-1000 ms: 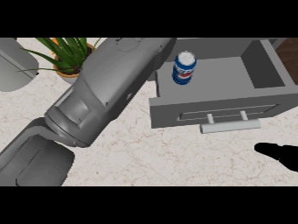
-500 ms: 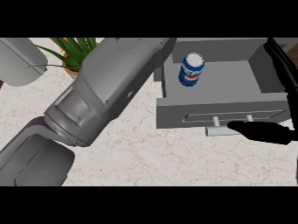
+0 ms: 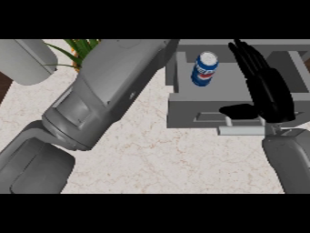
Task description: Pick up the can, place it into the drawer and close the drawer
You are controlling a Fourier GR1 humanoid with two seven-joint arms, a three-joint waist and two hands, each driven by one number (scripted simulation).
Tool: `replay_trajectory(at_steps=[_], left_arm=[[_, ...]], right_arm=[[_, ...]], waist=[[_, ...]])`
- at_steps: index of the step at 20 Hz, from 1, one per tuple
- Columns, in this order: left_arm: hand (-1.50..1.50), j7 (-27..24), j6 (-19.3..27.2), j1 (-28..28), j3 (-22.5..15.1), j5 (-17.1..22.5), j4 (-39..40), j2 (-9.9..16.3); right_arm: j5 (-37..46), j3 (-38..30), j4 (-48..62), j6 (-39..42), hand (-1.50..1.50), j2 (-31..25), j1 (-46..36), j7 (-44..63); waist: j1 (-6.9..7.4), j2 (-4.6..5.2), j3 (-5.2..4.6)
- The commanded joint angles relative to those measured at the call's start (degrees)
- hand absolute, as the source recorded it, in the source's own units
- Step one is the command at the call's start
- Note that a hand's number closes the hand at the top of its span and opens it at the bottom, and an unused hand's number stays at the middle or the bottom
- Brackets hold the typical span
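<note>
While the can (image 3: 205, 69) is standing upright inside the open drawer (image 3: 184, 98), near its left wall, the robot's right hand (image 3: 264, 88) is hanging over the drawer's right half with its fingers (image 3: 247, 54) stretched out straight and grasping nothing. Its thumb (image 3: 239, 110) is jutting sideways across the drawer's front panel, just above the pale handle (image 3: 241, 131). The can's long axis is running vertically, its silver top facing up toward the viewer, and it is sitting to the left of those straight fingers, apart from them, with bare drawer floor between.

Of the left hand I am seeing nothing; only the big grey left forearm (image 3: 100, 100) is slanting across the marble counter (image 3: 171, 159) toward the drawer's upper left corner, so I cannot say what its fingers are doing.

Since the can already appears to be in the drawer, the closing seems to be what is left. The right hand is the one nearer the front panel, and the push would have to go away from the robot, toward the back of the counter, where a green plant (image 3: 80, 48) is showing.
</note>
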Motion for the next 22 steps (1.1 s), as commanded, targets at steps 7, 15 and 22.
replay_trajectory(at_steps=[7, 15, 22], left_arm=[[-1.50, 1.47, -3.46, 4.44, 0.06, -1.82, -3.24, 4.88], [-1.50, 5.09, -2.83, 7.55, -0.19, -3.11, -8.37, 7.56], [-1.50, 7.96, -6.04, 10.35, -0.25, -3.24, -14.25, 11.97]], right_arm=[[9.25, -1.02, 28.36, -13.11, -1.50, 5.87, -14.50, -3.00], [13.02, -5.62, 45.00, -27.58, -1.50, 7.39, -23.24, -4.98], [14.61, -8.94, 57.71, -33.16, -1.50, 7.04, -34.04, -4.12]], waist=[[2.81, -0.38, -0.05], [3.18, -0.60, -0.03], [5.11, -0.31, -0.05]])
